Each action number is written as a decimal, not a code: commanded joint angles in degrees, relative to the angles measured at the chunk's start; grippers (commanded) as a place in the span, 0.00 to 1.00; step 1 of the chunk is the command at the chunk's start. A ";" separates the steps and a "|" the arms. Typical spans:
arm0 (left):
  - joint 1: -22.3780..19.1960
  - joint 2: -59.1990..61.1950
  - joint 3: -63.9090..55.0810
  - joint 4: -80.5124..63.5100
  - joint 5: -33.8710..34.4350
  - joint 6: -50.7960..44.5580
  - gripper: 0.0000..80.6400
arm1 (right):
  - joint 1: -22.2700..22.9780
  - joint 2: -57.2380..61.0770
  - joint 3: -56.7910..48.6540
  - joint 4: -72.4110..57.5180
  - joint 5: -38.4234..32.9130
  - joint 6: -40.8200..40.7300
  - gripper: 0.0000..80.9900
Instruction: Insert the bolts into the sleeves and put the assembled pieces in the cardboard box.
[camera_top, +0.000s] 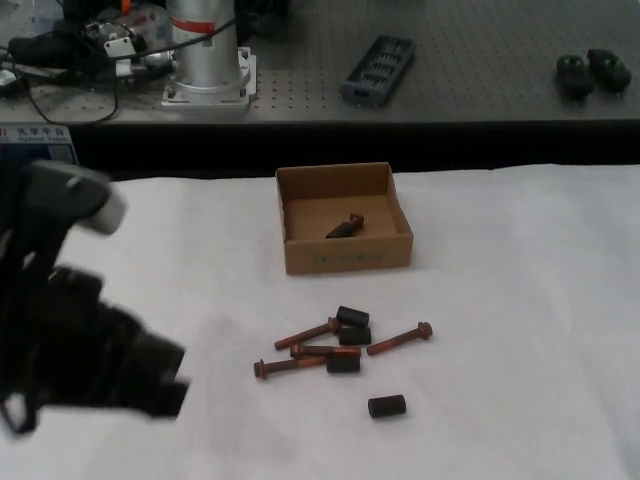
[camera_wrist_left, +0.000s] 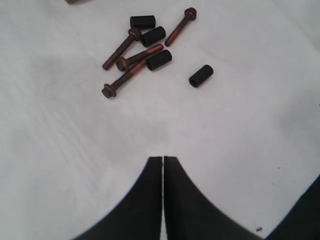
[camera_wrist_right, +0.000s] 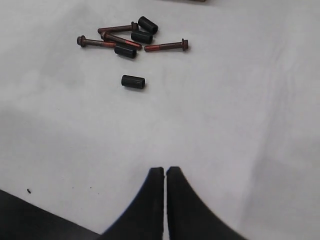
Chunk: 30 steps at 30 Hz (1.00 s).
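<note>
Plainly, the white-covered table (camera_top: 520, 330) takes up most of the high view, and an arm (camera_top: 80, 350) bulks dark in the lower left of that frame (whose side it is I cannot tell). Next in size, the cardboard box (camera_top: 345, 262) sits open just above the centre of the frame, with one assembled piece (camera_top: 345, 226) lying on its floor. The left tool (camera_wrist_left: 163, 161) has its two fingers pressed together with nothing between them, above bare cloth and well apart from the parts. The right tool (camera_wrist_right: 165, 171) is likewise closed to a hairline and empty. Below the box, in the lower middle of the high view, four bolts (camera_top: 305, 333) lie loose, three of them crossed in a cluster and one off to its right. Three sleeves (camera_top: 355, 335) lie among or touching those bolts, and a lone sleeve (camera_top: 386, 406) lies apart, lower and to the right of the heap.

By my judgement one piece is done and four pairings remain, so the step in hand is the start of a fresh pick. The next move calls for each tool to open, one taking a bolt by its shank and the other a sleeve. The lone sleeve looks the easiest grab, since nothing crowds it. Bore and shank then need lining up before pushing home.
</note>
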 joint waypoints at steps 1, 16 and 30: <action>-0.19 -10.25 6.30 -1.22 0.11 -1.76 0.01 | -0.27 -0.43 2.10 -2.04 -0.67 0.09 0.02; -0.19 -27.88 13.52 -0.80 0.10 -8.37 0.01 | -0.27 -0.43 5.31 -8.14 -0.93 0.09 0.02; -0.19 -27.88 13.52 -1.12 0.10 -8.37 0.01 | -0.27 14.72 5.19 -31.42 -5.94 23.68 0.03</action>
